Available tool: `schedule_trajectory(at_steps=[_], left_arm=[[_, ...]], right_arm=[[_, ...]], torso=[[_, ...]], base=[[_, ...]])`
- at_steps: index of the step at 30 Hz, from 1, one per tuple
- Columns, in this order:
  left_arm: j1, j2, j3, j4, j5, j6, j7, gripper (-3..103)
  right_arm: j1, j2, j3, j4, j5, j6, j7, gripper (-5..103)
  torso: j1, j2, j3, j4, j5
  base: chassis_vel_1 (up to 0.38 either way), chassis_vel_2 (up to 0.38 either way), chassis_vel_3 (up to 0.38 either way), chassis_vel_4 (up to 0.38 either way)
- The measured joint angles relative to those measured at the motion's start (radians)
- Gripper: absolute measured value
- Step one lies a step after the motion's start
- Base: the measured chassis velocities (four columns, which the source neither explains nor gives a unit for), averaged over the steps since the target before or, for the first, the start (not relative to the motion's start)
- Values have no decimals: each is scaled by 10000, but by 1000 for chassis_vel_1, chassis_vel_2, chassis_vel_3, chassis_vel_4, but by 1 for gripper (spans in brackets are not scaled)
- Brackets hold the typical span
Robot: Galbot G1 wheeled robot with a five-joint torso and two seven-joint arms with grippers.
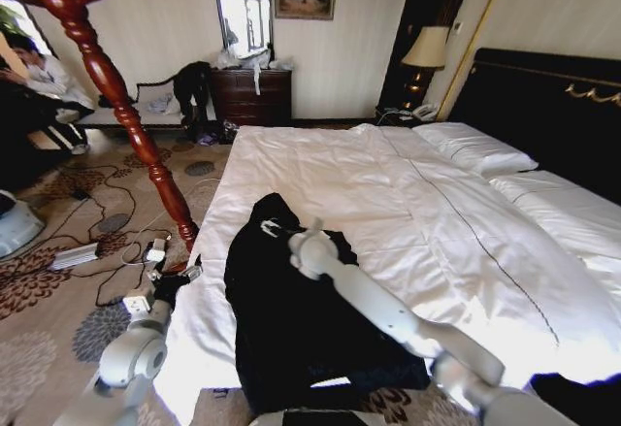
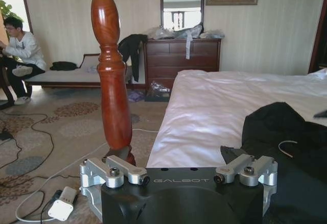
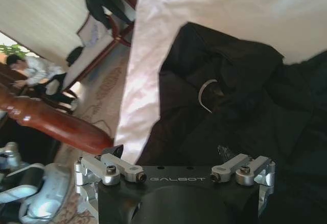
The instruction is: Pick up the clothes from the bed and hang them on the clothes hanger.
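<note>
The jacket (image 1: pixel 291 319) is spread on the bed (image 1: pixel 408 213). The right end effector (image 1: pixel 306 251) is held open above it, gripping nothing; the left end effector (image 1: pixel 160 285), open and empty, is beside the hanger (image 1: pixel 121 106).

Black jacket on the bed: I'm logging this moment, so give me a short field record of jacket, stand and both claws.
jacket: black jacket lies crumpled at the near end of the white bed, not lifted
stand: red-brown coat stand on the carpet left of the bed, nothing hanging on the part shown
right claw: right claw above the jacket, open, holding nothing
left claw: left claw by the bed's left edge near the stand's pole, open, empty
</note>
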Motion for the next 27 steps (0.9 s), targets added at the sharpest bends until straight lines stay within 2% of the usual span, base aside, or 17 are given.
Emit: schedule_trajectory(at_steps=[3, 6, 11, 13, 22, 27], left_arm=[[-20, -72, -41, -52, -13, 46, -39, 100], [6, -158, -34, -90, 10, 102, -75, 100], [14, -174, -69, -108, 27, 116, -105, 100], [47, -162, -106, -110, 28, 117, -117, 100], [104, -162, -96, -132, 36, 118, -133, 100], [96, -175, -12, -65, 48, 118, -136, 100]], right_arm=[[-17, 419, -5, -563, -255, 7, 94, 100], [-187, 1070, 156, -1192, -560, 65, 300, 100], [-514, 1418, 279, -1303, -599, 65, 515, 100], [-627, 1535, 275, -1493, -905, 61, 507, 100], [-291, 1605, 510, -2882, -2604, 508, 238, 100], [-45, 1228, 793, -2919, -2848, 512, 209, 100]], torso=[[3, -2, 2, -1, 2], [0, -1, 0, 9, 1], [2, -2, 1, 4, 2], [1, -1, 0, 6, 3], [1, -1, 1, 6, 4], [2, -1, 1, 4, 5]], base=[[0, 0, 0, 0], [0, 0, 0, 0], [0, 0, 0, 0], [0, 0, 0, 0], [0, 0, 0, 0], [0, 0, 0, 0]])
